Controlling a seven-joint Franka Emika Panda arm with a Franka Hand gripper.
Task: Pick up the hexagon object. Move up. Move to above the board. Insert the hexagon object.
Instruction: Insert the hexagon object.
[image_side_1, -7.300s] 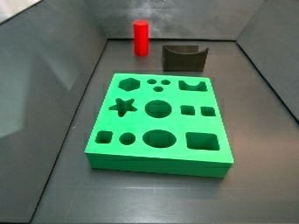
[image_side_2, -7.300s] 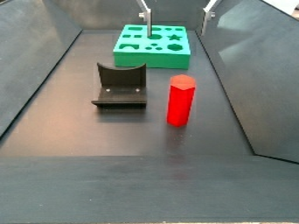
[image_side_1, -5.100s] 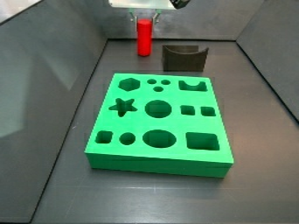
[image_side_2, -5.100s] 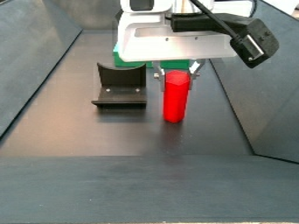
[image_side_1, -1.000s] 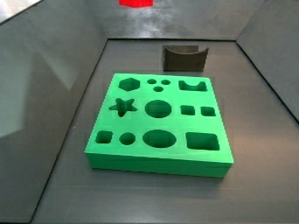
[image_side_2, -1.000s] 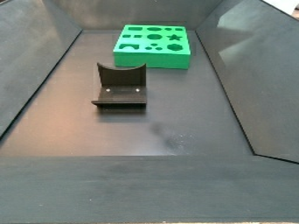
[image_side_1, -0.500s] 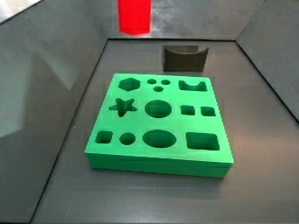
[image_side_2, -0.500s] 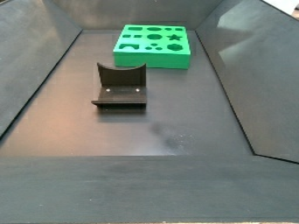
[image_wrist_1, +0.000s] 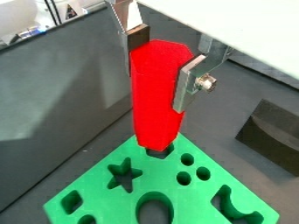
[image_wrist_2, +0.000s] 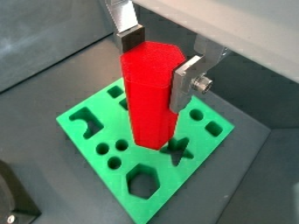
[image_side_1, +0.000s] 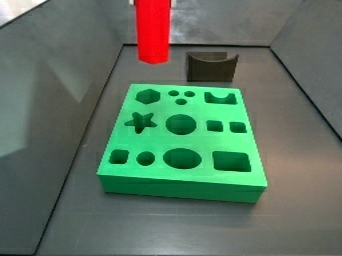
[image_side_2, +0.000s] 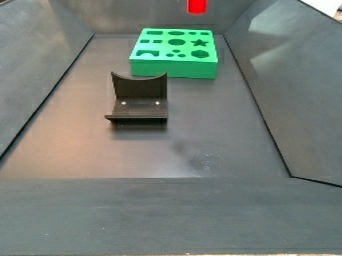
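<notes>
Dark grey floor (image_side_2: 174, 150) walled by sloping grey panels. Lay flat on it: the board (image_side_1: 183, 141), cut-outs all unfilled, the fixture (image_side_1: 211, 66) just behind. Hung upright above the board: the hexagon object (image_wrist_1: 156, 92), clamped between the fingers (image_wrist_1: 191, 77) of the gripper (image_wrist_1: 162, 52).

the dark grey floor (image_side_1: 174, 220) of the walled bin carries two things: the board (image_side_1: 181, 140), a bright green slab with shaped holes lying flat, and the fixture (image_side_2: 138, 98), a dark l-shaped bracket on its base plate, standing near one short end of the board. the gripper (image_wrist_1: 163, 61) hangs above the board with the hexagon object (image_wrist_1: 156, 96) clamped between its plates, clear of the floor.
</notes>
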